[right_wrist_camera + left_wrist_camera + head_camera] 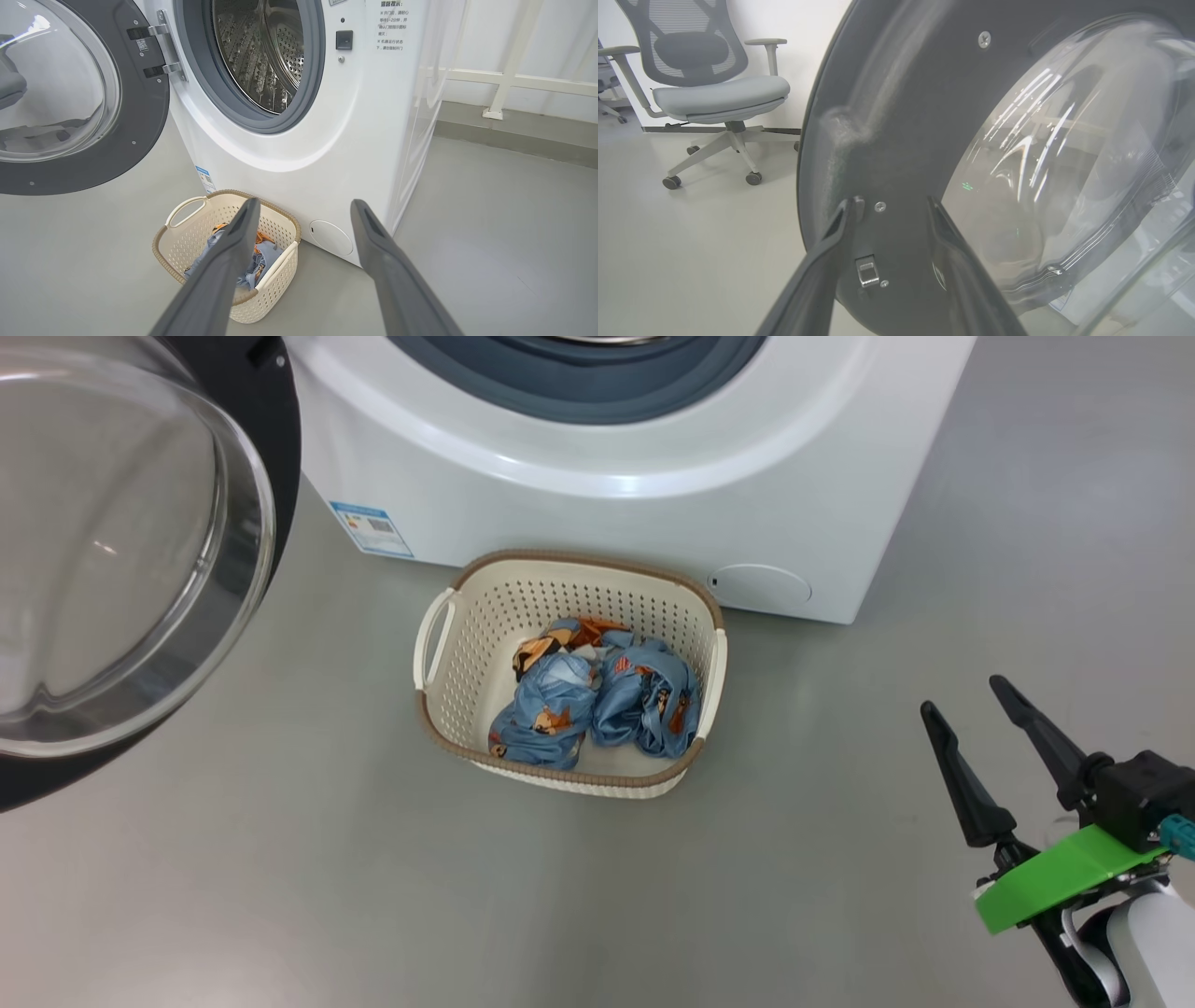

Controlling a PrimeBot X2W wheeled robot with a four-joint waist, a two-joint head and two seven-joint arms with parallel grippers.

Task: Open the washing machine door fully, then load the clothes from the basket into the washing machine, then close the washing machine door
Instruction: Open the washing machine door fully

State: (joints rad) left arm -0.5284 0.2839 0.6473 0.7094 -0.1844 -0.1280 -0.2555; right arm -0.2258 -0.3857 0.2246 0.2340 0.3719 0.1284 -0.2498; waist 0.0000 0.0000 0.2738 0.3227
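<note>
Door stands wide at the basket's nine o'clock, left fingers spread by its rim. Right fingers, four o'clock, open, empty. Clothes lie in the basket; loading's next, needing a downward reach.

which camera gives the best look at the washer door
Right wrist view: the washing machine door hangs open on its hinges, nearly whole. The head view cuts it to part of the glass bowl and black rim. The left wrist view is a close-up of inner rim and latch.
</note>
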